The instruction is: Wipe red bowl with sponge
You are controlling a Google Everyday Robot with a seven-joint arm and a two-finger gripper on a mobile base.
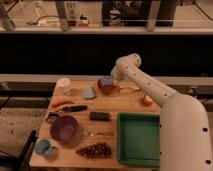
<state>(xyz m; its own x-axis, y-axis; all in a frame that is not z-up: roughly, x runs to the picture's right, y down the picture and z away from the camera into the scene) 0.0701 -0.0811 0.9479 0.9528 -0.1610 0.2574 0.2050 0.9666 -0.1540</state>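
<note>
The red bowl (103, 88) sits at the back middle of the wooden table (110, 106). The blue-grey sponge (107, 81) is at my gripper over the bowl and covers most of its top. My gripper (114, 79) is at the right edge of the bowl, right beside the sponge, at the end of the white arm (145, 87) that reaches in from the right. The arm's wrist hides much of the gripper.
A paler grey-blue piece (88, 92) and a white cup (63, 84) lie left of the bowl. A purple bowl (64, 128), a light-blue cup (43, 147), grapes (95, 149), a fork (98, 133) and a black block (99, 116) are in front. A green tray (138, 138) stands front right.
</note>
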